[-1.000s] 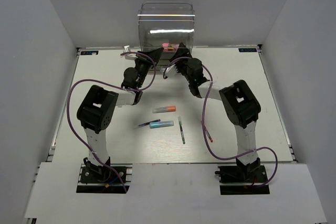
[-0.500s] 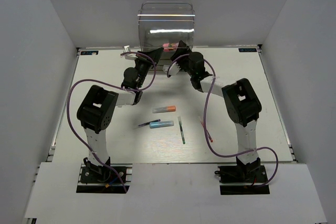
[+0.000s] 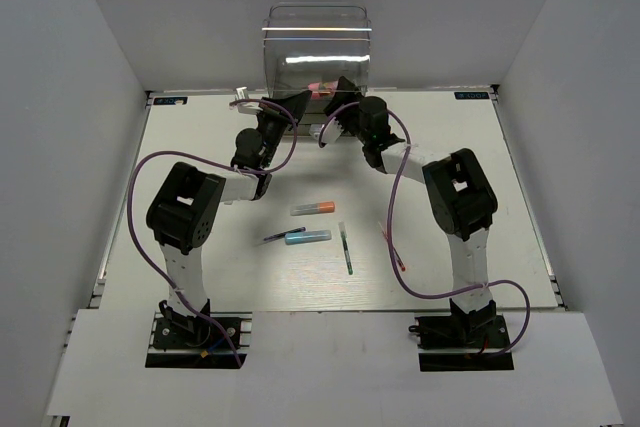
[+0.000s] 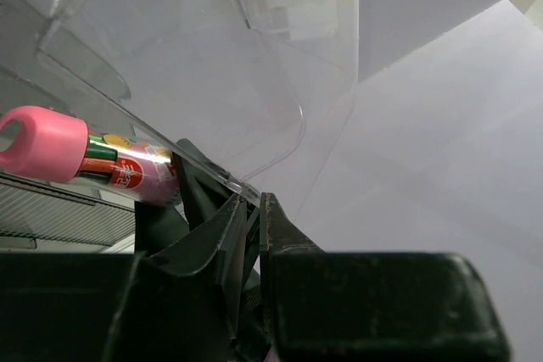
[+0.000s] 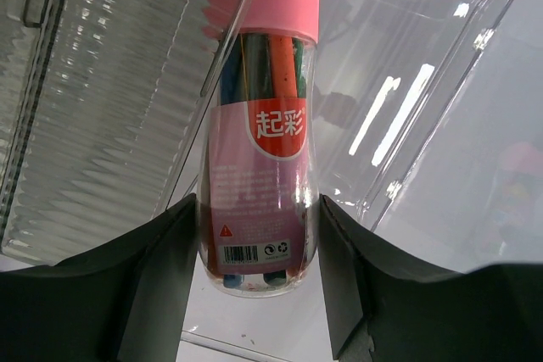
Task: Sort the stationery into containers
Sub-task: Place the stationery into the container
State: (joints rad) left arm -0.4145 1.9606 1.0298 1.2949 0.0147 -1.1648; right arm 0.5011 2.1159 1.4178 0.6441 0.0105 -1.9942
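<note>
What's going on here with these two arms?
The right gripper holds a pink-capped tube at the clear drawer box, whose edge the left gripper seems to pinch. The orange-and-grey marker, light blue marker, red pen, green pen and dark pen lie on the table, not yet sorted.

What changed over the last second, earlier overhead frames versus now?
The right arm's wrist swung forward toward the clear drawer box, carrying the pink-capped tube clamped in the right gripper, mostly in the first half second. The left gripper, shut on a clear drawer edge, the orange-and-grey marker and the light blue marker stayed put.
</note>
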